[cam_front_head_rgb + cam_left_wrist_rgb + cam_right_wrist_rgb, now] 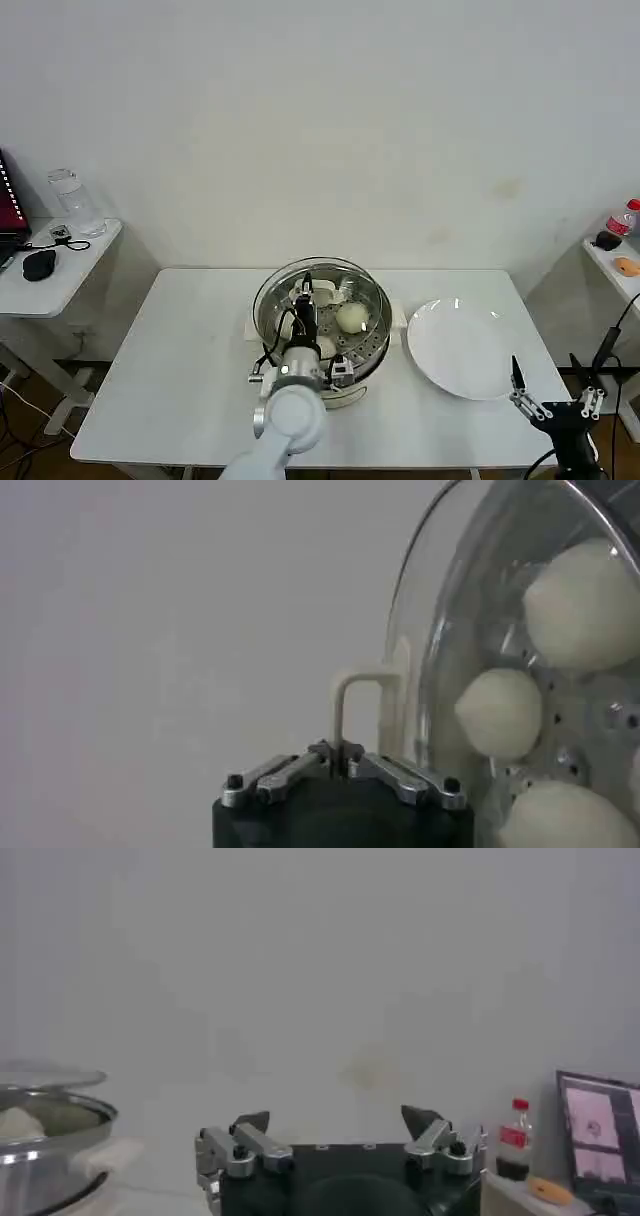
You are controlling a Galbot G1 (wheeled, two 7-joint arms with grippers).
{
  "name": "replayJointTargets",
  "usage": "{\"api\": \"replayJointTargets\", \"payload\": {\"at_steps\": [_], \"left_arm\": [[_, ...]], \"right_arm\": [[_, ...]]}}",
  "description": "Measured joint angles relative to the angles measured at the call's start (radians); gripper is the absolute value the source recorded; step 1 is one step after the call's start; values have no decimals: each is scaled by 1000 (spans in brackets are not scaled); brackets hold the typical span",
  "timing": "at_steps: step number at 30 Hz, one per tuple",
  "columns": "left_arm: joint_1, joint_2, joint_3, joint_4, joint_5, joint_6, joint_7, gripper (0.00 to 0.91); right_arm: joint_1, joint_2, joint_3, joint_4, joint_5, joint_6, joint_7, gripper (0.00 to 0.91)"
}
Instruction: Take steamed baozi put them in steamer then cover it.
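The steamer stands mid-table with round cream-white steamed baozi on its perforated tray. My left gripper is shut on the white handle of the cover, a glass lid held over the pot. Through the glass four baozi show. From the right wrist the cover sits a little above the steamer's rim, with a baozi between. My right gripper waits open and empty off the table's front right corner, its jaws spread wide.
A bare white plate lies just right of the steamer. A side table with a glass bottle and a mouse stands at the left. A shelf with a red-capped bottle is at the far right.
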Motion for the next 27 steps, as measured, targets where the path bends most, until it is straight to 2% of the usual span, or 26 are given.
{"api": "replayJointTargets", "payload": {"at_steps": [27], "left_arm": [[39, -54, 6, 31, 111, -30, -7, 0]], "right_arm": [[-2, 1, -15, -1, 4, 2, -1, 907]]}}
